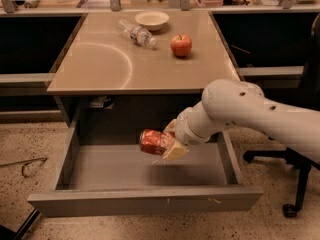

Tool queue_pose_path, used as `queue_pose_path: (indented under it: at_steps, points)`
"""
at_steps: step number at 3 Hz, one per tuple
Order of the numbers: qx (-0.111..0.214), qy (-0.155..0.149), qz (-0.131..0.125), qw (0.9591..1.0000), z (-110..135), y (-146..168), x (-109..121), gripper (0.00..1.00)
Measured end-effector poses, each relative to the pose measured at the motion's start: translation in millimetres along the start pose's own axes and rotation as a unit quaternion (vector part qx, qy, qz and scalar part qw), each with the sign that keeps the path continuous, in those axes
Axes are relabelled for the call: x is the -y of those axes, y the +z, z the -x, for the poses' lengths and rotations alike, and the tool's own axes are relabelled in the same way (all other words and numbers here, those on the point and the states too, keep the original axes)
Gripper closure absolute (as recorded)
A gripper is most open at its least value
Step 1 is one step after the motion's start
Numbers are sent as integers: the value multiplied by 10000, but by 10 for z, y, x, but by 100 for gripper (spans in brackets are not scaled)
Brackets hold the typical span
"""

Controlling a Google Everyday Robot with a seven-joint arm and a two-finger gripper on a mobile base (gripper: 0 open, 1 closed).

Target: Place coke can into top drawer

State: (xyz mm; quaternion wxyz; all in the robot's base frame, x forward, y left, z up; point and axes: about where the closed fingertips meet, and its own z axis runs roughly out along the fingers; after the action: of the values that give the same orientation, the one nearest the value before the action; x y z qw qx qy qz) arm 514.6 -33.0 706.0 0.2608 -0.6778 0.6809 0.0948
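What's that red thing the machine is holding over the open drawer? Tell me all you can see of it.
It is the coke can, small, red and metal-looking, with pale markings and dented sides. It lies on its side in the air, gripped at the end nearer the arm by the gripper, whose tan fingers close on it from above and below. It hangs over the middle of the open top drawer, apparently touching only the gripper.
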Motion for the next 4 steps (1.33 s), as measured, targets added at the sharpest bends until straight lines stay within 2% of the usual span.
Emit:
queue_pose_path:
  at_steps: [2,3,4]
  points:
    - [-136,56,-247,9996,-425,917,132,100]
    - [-219,50,-401,9989,-463,1083,152,100]
    - [-219,50,-401,9989,-462,1083,152,81]
